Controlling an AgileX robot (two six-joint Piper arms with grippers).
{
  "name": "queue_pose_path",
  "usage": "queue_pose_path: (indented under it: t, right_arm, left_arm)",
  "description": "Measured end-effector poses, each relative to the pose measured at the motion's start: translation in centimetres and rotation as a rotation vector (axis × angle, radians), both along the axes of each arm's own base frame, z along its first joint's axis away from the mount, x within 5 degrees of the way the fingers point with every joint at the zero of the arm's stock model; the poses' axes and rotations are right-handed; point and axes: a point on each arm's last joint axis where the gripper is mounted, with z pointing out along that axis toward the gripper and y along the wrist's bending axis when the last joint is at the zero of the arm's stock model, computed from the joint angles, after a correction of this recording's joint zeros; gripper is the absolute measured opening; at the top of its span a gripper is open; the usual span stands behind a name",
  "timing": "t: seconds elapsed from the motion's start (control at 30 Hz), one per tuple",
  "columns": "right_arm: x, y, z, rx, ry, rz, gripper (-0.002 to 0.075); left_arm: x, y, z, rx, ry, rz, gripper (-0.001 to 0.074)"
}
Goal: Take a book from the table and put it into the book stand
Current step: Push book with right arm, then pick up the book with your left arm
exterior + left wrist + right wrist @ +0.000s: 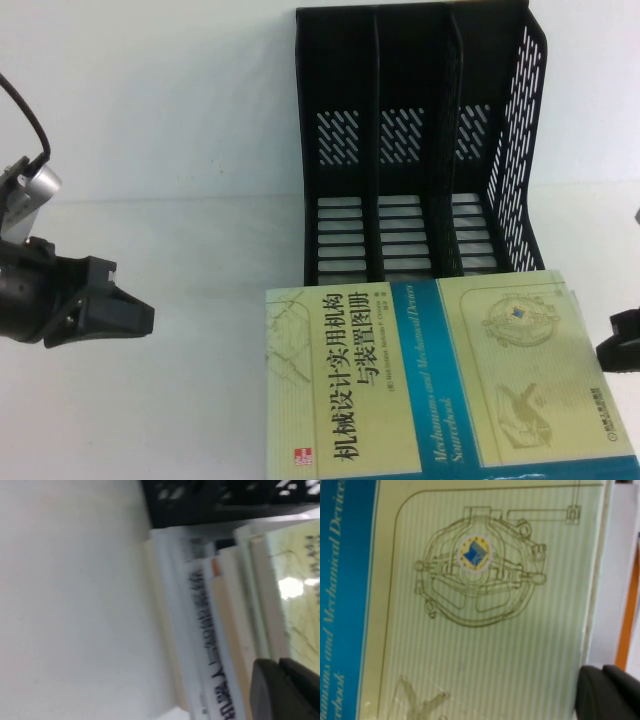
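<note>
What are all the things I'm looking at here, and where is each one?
book: one, pale yellow-green with a teal band and black Chinese title, lying flat on top of a stack, in front of the stand
other books: at least two, white and cream edges, stacked under the top book; exact count cannot be told
stand: one, black, three empty upright slots, at the back of the table
table: one, white, under everything
left pincer: one, black, hovering left of the books, holding nothing
right pincer: one, black, at the right edge beside the book, mostly out of view
</note>
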Motion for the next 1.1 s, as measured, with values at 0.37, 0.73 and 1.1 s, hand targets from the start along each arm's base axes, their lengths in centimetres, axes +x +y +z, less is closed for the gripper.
queue_pose_path:
  t: [0.37,0.73,1.1]
  right_arm:
    - [0.0,3.6,-0.2,0.040,0.032,0.060,-0.0003]
    - [1.5,2.7,0.8,-0.111,-0.032,0.044,-0.0003]
    - [0.8,2.7,3.3,-0.095,-0.078,0.062,-0.0003]
  left_arm:
    - [0.1,0.5,-0.4,0.040,0.067,0.093,0.0027]
    - [-0.6,-0.1,-2.6,-0.071,0.109,0.125,0.0502]
    - [-1.7,-1.2,-4.7,-0.223,0.061,0.092,0.0465]
